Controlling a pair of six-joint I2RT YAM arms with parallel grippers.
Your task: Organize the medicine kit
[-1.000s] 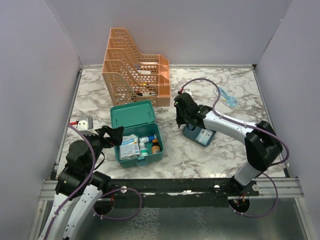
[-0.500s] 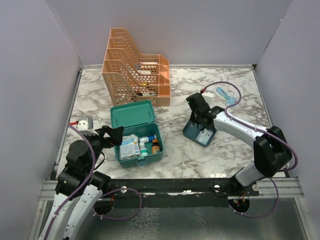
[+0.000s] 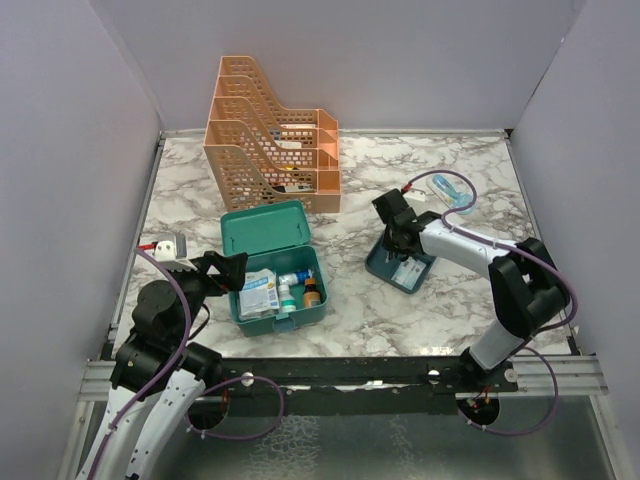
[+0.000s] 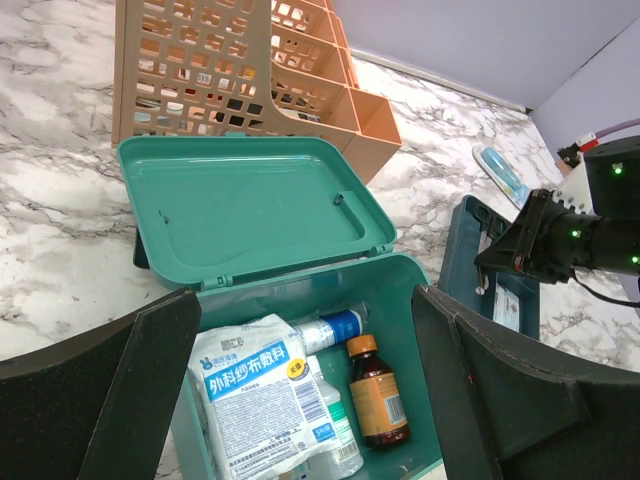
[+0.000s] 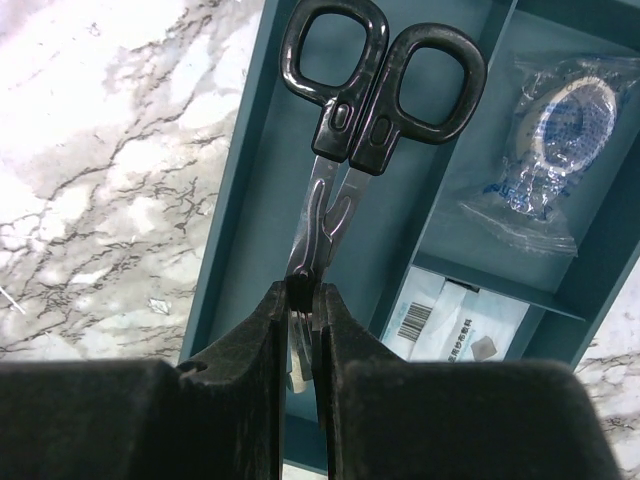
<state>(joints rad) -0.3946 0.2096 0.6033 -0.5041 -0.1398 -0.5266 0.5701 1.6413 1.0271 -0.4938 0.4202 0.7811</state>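
The teal medicine kit box (image 3: 322, 290) stands open with its lid (image 4: 250, 210) laid back. It holds a white gauze packet (image 4: 255, 390), a brown bottle (image 4: 378, 400) and a blue-and-white tube (image 4: 335, 328). My left gripper (image 4: 305, 320) is open and empty at the left side of the box; it also shows in the top view (image 3: 228, 268). The teal divided tray (image 5: 270, 200) lies to the right of the box (image 3: 380, 265). My right gripper (image 5: 303, 300) is shut on the blades of black-handled scissors (image 5: 360, 110) in the tray's long compartment.
The orange file rack (image 3: 270, 130) stands behind the box. A bagged tape roll (image 5: 545, 150) and a white packet (image 5: 460, 320) lie in other tray compartments. A blue item (image 3: 455, 195) lies at the back right.
My right gripper has moved right from beside the tray's left end and come down over the tray. The left arm has not moved.
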